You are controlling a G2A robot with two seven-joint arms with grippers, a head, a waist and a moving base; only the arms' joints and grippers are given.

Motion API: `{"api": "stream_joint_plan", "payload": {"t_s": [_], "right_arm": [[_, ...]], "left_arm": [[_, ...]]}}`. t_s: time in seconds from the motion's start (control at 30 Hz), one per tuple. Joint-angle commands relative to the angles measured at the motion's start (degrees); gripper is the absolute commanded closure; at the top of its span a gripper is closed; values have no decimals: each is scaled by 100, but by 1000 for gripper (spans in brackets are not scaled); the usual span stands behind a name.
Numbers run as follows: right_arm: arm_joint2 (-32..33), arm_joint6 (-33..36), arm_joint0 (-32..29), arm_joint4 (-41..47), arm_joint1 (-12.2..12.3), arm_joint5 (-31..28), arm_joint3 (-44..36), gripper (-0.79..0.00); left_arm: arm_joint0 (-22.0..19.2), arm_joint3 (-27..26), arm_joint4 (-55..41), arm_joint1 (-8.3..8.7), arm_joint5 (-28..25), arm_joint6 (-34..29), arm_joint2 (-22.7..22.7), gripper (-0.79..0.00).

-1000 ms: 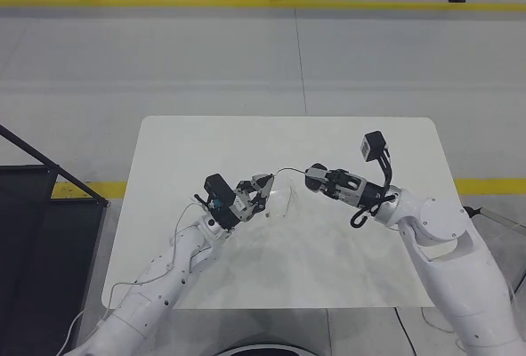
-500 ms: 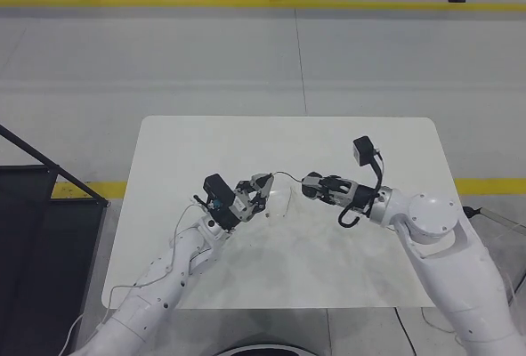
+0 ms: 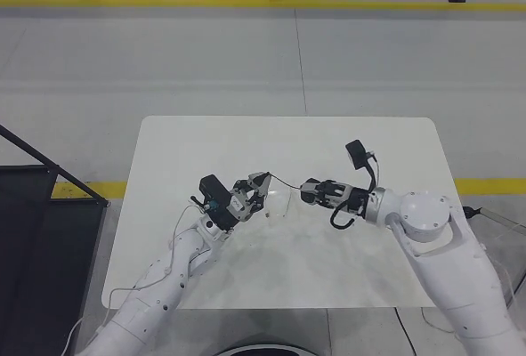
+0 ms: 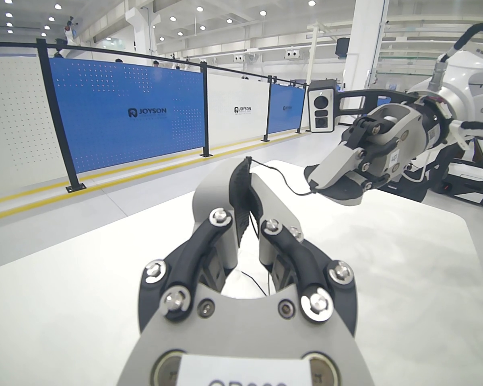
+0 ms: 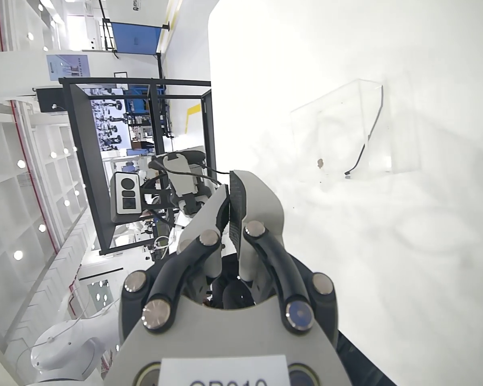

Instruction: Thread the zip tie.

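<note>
Left pincer [image 4: 247, 164]: closed, tips clamped on one end of the thin black zip tie [image 4: 283, 181]. Right pincer [image 4: 314, 188]: closed on the opposite end. The tie spans the gap between them, held above the white surface [image 3: 378, 258]. A clear box [image 5: 358, 130] stands on the surface nearby.

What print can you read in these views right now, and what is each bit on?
White label on the left gripper: cut off by the picture's edge, unreadable.
White label on the right gripper: cut off likewise.
Small sticker on the right gripper's side: too small to read.
Blue fence panel: a brand logo, left unquoted.
White fence panel: same logo, smaller.
Wall poster: too small to read.
</note>
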Motion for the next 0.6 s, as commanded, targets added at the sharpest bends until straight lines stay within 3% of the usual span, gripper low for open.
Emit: {"api": "stream_joint_plan", "payload": {"t_s": [0.0,0.57], "right_arm": [[-41,33,27,-87,0,29,7,0],[198,-56,-159,104,19,-295,-54,0]], "left_arm": [[2,-2,22,-7,-7,4,-1,0],[17,13,157,-46,-66,10,-78,0]]}}
